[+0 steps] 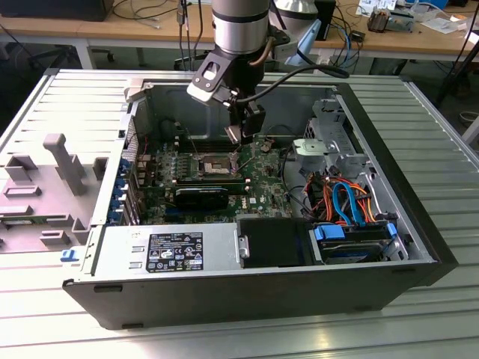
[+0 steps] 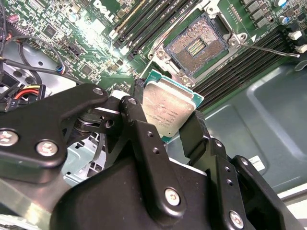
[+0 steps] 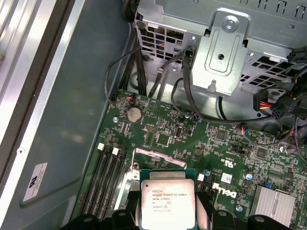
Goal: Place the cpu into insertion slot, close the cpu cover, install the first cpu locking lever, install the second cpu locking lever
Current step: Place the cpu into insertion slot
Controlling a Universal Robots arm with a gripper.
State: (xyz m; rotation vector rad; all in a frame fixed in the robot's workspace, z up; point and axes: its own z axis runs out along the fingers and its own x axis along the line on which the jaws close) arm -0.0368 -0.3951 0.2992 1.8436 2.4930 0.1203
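In the exterior view, the arm reaches down into the open computer case (image 1: 419, 224), and the gripper (image 1: 241, 138) hangs over the green motherboard (image 1: 258, 183), just above the insertion slot (image 1: 215, 163) and a little toward the exterior view's right of it. Something small seems pinched at its tip, though this view is too coarse to be sure.

In the second wrist view, the two black fingers (image 2: 132, 108) are clamped on opposite edges of the cpu (image 2: 168, 108), silver top showing, tilted and held clear of the board. The insertion slot (image 2: 195, 45) lies uncovered beyond it, its dark pin field bare. A thin metal lever (image 2: 271, 50) sticks out from one corner, and long memory slots (image 2: 144, 24) run alongside.

In the first wrist view, the cpu (image 3: 167, 200) sits between the fingertips (image 3: 218, 221), above the motherboard (image 3: 192, 139), with a coin battery (image 3: 134, 114) and a grey drive cage (image 3: 225, 48) farther off
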